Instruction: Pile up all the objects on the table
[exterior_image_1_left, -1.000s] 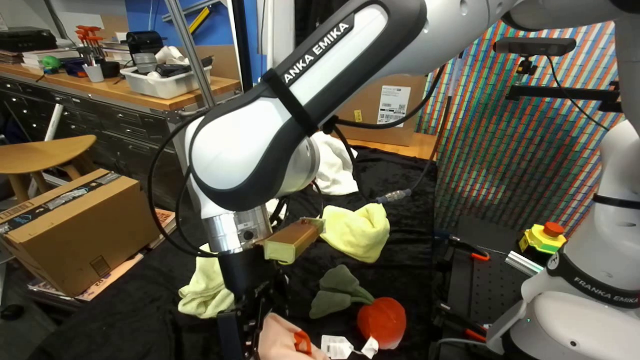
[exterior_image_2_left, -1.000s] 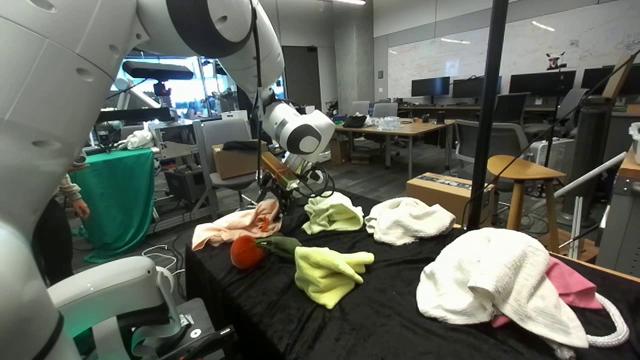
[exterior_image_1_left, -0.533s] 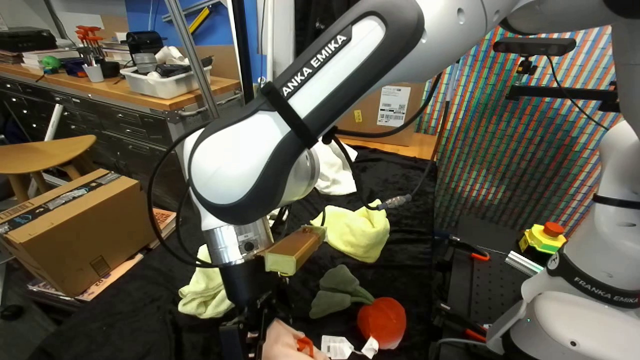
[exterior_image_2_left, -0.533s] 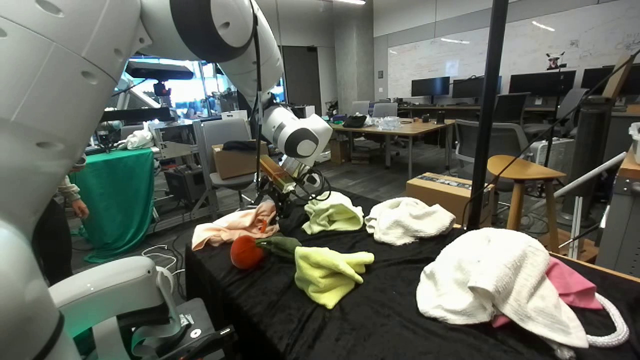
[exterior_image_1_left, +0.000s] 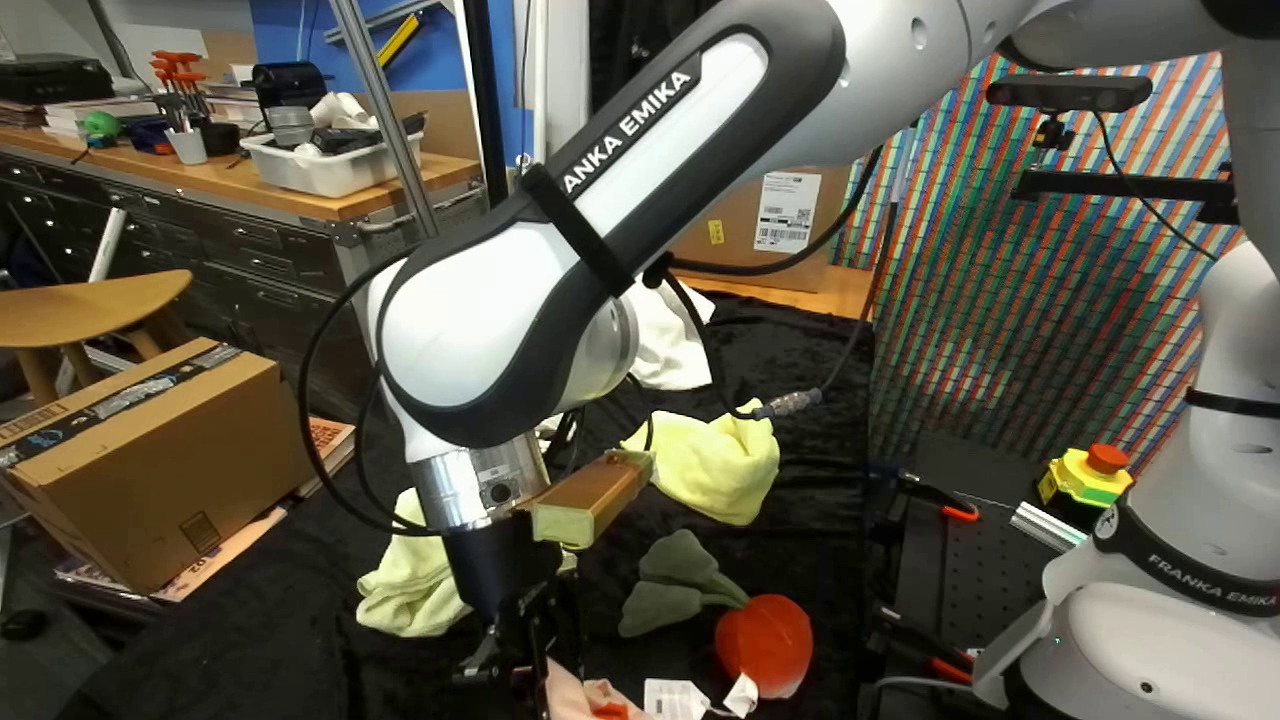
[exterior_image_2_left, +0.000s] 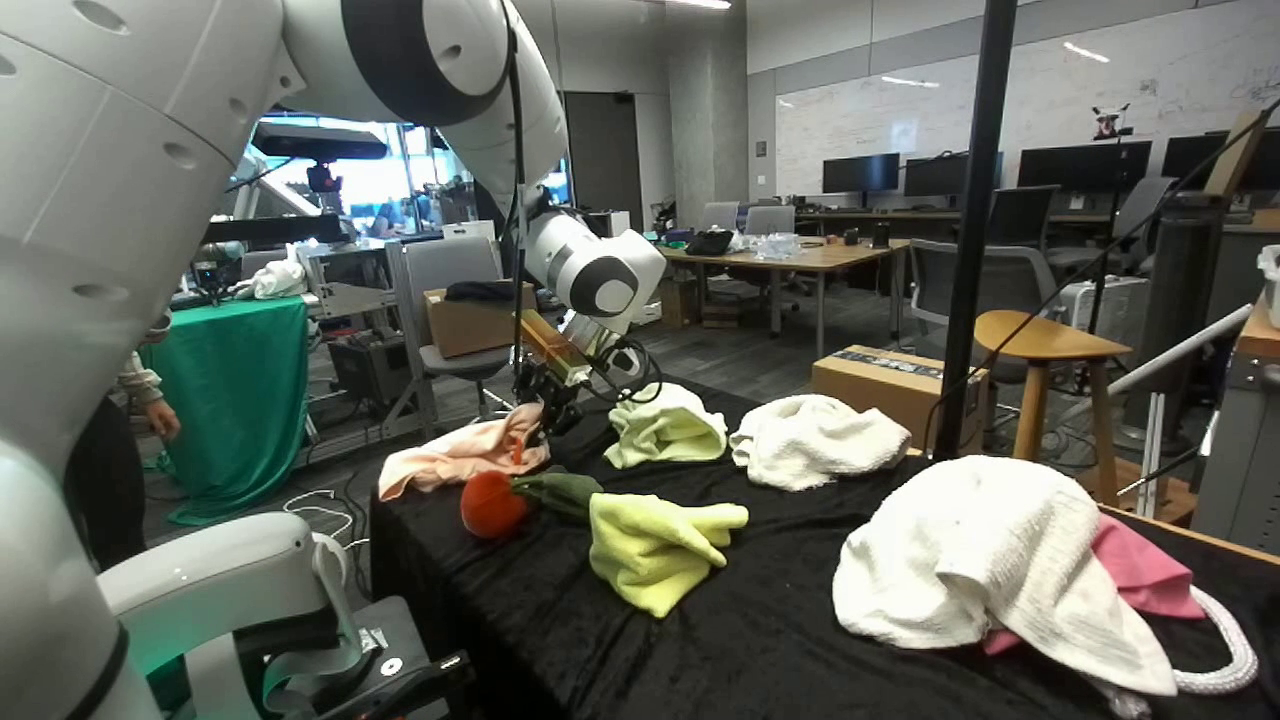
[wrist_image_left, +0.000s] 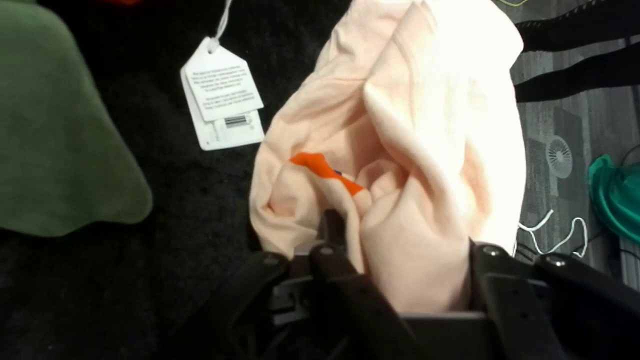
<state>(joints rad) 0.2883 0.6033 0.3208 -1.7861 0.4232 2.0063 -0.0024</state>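
The claw (wrist_image_left: 405, 242) had just drawn its fingers (wrist_image_left: 505, 290) inward, and the peach cloth (exterior_image_2_left: 455, 460) had shifted slightly left in an exterior view. In the wrist view its folds bunched between the fingers, which stood partway apart; whether they truly pinched it I couldn't tell. The cloth lay at the far left of the table (exterior_image_2_left: 780, 640), beside the red toy (exterior_image_2_left: 492, 504). I took this for the start of a pick-up, with most of the piling left to do: the yellow cloth (exterior_image_2_left: 655, 550), green cloth (exterior_image_2_left: 665, 428) and white cloth (exterior_image_2_left: 820, 440) lay as separate heaps. Only at near right did a white towel (exterior_image_2_left: 970, 560) sit over a pink cloth (exterior_image_2_left: 1140, 565), perhaps the pile's base. A shallow pinch, I reckoned, might let the folds slip.
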